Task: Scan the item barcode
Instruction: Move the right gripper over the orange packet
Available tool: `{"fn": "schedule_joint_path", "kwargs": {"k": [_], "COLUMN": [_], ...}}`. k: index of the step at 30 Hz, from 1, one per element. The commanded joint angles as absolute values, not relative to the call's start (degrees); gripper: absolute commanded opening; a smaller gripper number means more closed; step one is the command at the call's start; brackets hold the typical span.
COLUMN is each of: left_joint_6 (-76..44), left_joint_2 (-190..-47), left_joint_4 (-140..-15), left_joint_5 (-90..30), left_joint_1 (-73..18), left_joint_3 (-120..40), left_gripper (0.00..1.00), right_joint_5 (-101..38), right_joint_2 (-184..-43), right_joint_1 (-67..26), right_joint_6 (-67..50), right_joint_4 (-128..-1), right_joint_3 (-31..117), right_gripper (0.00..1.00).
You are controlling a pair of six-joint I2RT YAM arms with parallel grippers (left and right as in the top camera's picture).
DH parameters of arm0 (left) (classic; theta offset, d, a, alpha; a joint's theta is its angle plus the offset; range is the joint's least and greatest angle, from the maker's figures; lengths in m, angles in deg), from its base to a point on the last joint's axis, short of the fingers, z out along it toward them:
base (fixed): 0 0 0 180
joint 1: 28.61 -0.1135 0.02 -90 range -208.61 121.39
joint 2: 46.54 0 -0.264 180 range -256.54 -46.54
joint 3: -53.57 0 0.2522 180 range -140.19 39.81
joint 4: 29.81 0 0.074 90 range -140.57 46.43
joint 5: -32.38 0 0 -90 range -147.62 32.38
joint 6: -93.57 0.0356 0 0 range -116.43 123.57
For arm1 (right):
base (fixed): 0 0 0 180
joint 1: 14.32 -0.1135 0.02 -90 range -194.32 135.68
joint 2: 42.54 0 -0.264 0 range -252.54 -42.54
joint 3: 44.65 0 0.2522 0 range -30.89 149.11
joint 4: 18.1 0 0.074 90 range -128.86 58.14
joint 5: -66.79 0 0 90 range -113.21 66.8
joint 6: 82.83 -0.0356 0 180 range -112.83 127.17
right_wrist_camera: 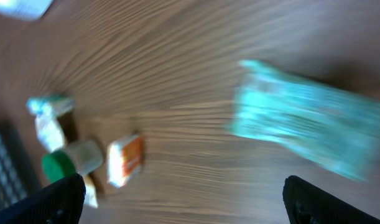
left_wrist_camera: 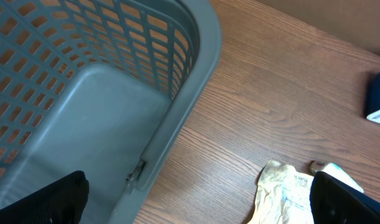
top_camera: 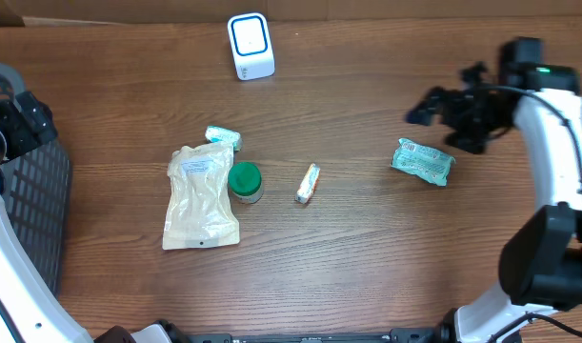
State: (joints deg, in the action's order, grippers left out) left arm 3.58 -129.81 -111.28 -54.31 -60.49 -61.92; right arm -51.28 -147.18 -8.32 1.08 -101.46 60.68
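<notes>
A white scanner with a blue face stands at the table's far edge. A crinkled teal packet lies flat on the wood at the right, apart from the other items; no barcode shows on it. My right gripper hovers just beyond it, open and holding nothing. The right wrist view is blurred by motion, with the teal packet ahead of the open gripper. My left gripper is open at the far left over the basket rim, and in its wrist view the gripper holds nothing.
A grey mesh basket stands at the left edge. Mid-table lie a beige pouch, a green-lidded jar, a small teal-white packet and a small orange-white packet.
</notes>
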Motion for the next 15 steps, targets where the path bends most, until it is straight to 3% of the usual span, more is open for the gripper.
{"fn": "schedule_joint_path", "kwargs": {"k": [1,5,8,15], "left_joint_6": [4.3,4.3,4.3,4.3], "left_joint_2": [-129.4,-129.4,-129.4,-129.4], "left_joint_4": [-111.1,-111.1,-111.1,-111.1], "left_joint_5": [-54.7,-54.7,-54.7,-54.7], "left_joint_1": [-60.5,-60.5,-60.5,-60.5], "left_joint_3": [-63.1,-63.1,-63.1,-63.1], "left_gripper": [0.99,1.0,1.0,1.0], "right_joint_5": [-54.7,-54.6,-52.4,-30.9], "right_joint_2": [-146.9,-147.1,-147.2,-147.2], "right_joint_1": [-15.2,-22.9,-28.1,-37.3], "right_joint_6": [0.9,0.9,0.6,-21.5], "right_joint_4": [-99.7,-98.0,-97.2,-95.5], "right_joint_3": [59.9,59.1,59.1,59.1], "right_gripper": [1.0,1.0,0.78,0.74]}}
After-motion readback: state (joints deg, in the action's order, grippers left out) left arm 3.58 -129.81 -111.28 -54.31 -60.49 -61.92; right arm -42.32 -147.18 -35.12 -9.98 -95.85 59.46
